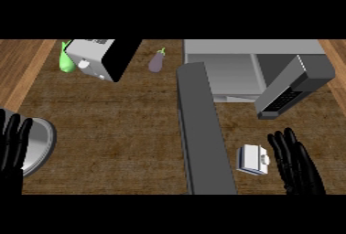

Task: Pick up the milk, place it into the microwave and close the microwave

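The milk [255, 159] is a small white carton with a cap, lying on the brown counter just left of my right hand [296, 161]. That hand's fingers are straight and point up the view, right beside the carton, not curled round it. The microwave [251, 68] stands at the back right, grey, its inside showing pale. Its door [202, 128] is swung wide open and reaches toward the view's lower edge, left of the milk. My left hand [12, 145] rests open at the left edge, fingers up.
A metal plate or bowl [40, 147] lies partly under my left hand. At the back left stands a white and black boxy appliance [103, 57] with a green vegetable [65, 61] beside it. A purple eggplant [157, 61] lies near the microwave.
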